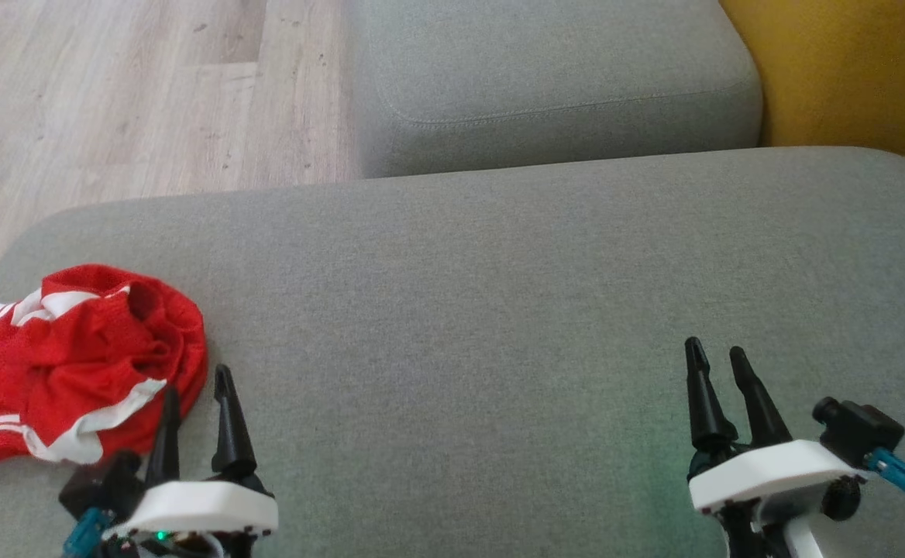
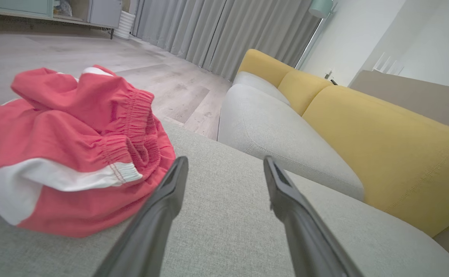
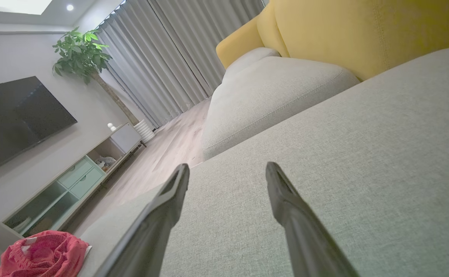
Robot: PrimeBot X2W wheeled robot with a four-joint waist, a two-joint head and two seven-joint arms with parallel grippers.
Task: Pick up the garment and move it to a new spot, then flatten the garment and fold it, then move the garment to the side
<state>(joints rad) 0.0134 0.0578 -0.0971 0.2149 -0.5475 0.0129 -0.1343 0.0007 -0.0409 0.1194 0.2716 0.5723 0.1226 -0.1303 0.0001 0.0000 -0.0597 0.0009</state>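
Red shorts (image 1: pixel 73 364) bunched at the left end of the grey sofa cushion (image 1: pixel 499 294), both grippers empty.

I see the shorts, white-striped with an elastic waistband, crumpled in a heap on the cushion close to its left edge, where the wooden floor (image 1: pixel 111 93) begins. My left gripper (image 1: pixel 196 381) sits low over the cushion just beside the heap, jaws parted and holding nothing; whether a finger touches the cloth I cannot tell. My right gripper (image 1: pixel 715 348) is over the cushion's right part, well apart from the shorts, jaws likewise parted and empty.
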